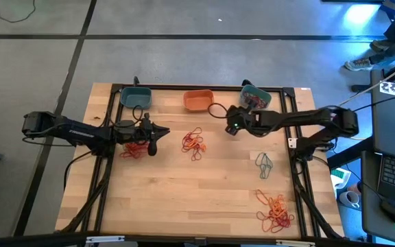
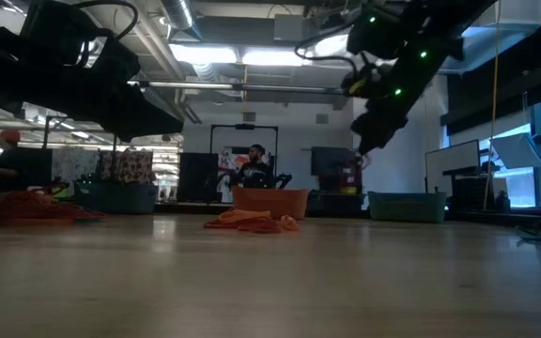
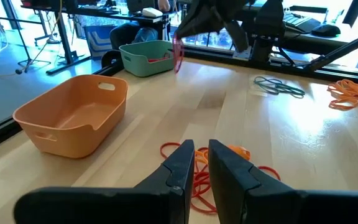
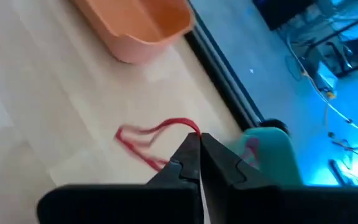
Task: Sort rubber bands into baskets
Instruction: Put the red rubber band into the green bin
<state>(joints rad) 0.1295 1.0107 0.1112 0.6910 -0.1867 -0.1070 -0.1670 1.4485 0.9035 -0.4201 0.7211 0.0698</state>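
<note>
Three baskets line the far edge of my table (image 1: 204, 206): a teal basket (image 1: 135, 97) on the left, an orange basket (image 1: 198, 101) in the middle, and a second teal basket (image 1: 256, 97) on the right, which already holds some red bands.

My right gripper (image 4: 199, 163) hangs above the table between the orange basket and the right-hand teal basket. Its fingers are pinched together on a red rubber band (image 4: 154, 138), which dangles as a loop from the tips; from my left wrist view the same band (image 3: 178, 51) hangs clear of the wood, in front of the far teal basket.

My left gripper (image 3: 201, 163) hangs well above the table on the left side, below the left teal basket. Its fingers stand only narrowly apart, and I cannot tell whether anything is caught between them. A red pile of bands (image 1: 133, 149) lies just beside it.

Loose bands remain in four groups: that red pile, a mixed red and orange cluster (image 1: 193, 143) near the centre, below the orange basket, a few grey-teal bands (image 1: 263, 165) to the right, and an orange heap (image 1: 276, 211) near the right front corner.
</note>
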